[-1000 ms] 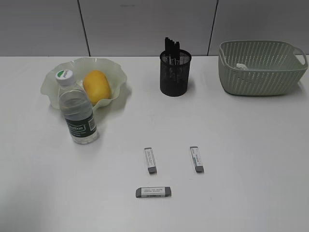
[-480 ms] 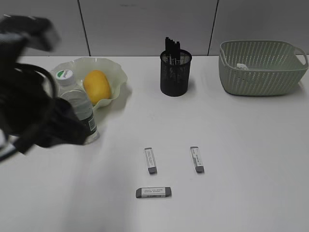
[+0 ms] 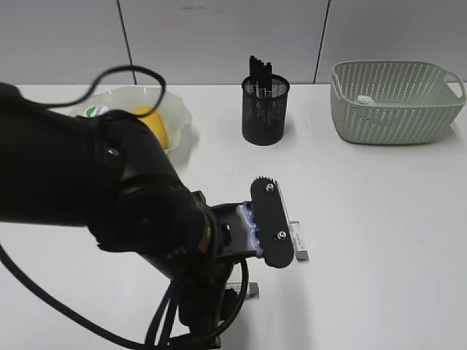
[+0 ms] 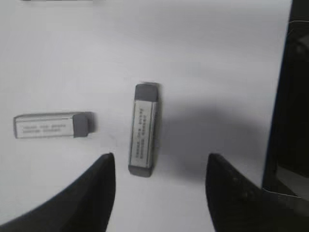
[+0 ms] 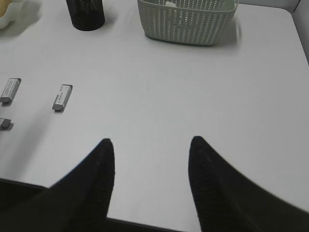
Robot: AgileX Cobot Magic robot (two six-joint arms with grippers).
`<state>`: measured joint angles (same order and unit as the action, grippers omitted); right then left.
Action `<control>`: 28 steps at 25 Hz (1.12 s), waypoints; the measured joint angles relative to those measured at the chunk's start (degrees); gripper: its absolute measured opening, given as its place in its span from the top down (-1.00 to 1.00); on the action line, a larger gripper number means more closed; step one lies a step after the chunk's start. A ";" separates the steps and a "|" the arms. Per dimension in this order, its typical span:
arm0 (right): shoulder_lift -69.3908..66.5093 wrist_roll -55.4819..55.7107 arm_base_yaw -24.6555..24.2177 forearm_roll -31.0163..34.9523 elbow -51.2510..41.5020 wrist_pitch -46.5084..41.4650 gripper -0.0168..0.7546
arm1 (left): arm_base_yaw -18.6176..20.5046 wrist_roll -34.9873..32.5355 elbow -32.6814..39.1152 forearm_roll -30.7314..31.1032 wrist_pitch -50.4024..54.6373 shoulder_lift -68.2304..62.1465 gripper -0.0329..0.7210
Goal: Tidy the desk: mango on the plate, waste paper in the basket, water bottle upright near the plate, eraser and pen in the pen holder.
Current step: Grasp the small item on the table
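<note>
Three grey erasers lie on the white table. In the left wrist view one eraser (image 4: pixel 143 129) lies lengthwise just ahead of my open left gripper (image 4: pixel 159 162), nearer the left finger; another eraser (image 4: pixel 52 124) lies crosswise to its left. In the exterior view the left gripper (image 3: pixel 268 224) hangs over the erasers; one eraser (image 3: pixel 300 243) shows beside it. The mango (image 3: pixel 151 119) lies on the pale plate (image 3: pixel 179 117). The bottle's cap (image 3: pixel 95 111) peeks out behind the arm. The black pen holder (image 3: pixel 265 109) holds pens. My right gripper (image 5: pixel 151 141) is open and empty over bare table.
The green basket (image 3: pixel 394 102) stands at the back right with a white scrap of paper (image 3: pixel 367 100) inside. The right wrist view shows the basket (image 5: pixel 186 19), the pen holder (image 5: pixel 87 12) and erasers (image 5: pixel 63 96) far ahead to the left. The table's near edge lies under the right gripper.
My left arm has swung in from the left to above the erasers, now hiding most of the bottle and two erasers in the exterior view. The objects have not moved.
</note>
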<state>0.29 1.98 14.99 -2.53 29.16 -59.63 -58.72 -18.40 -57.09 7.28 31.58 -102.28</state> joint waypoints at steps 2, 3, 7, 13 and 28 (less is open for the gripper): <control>0.00 0.00 0.00 0.01 0.00 0.00 -0.09 | 0.00 -1.26 -0.30 0.13 -1.72 -2.03 -0.23; 0.00 -0.06 0.00 0.01 0.00 0.00 -0.09 | 0.00 -1.54 -0.72 0.13 -2.40 -2.90 -0.19; 0.00 -0.06 0.00 0.06 0.00 0.00 -0.09 | 0.06 -4.37 -2.99 -1.61 -4.14 -5.59 -0.01; 0.00 -0.06 0.00 0.06 0.00 0.00 -0.09 | 3.25 -13.17 -5.93 -10.69 -1.02 -9.60 0.15; 0.00 -0.06 0.00 0.06 0.00 0.00 -0.09 | 8.08 -26.68 -6.86 -21.06 0.48 -12.74 0.20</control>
<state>0.29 1.92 14.99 -2.46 29.16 -59.63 -50.64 -45.08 -63.95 -13.78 32.06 -115.01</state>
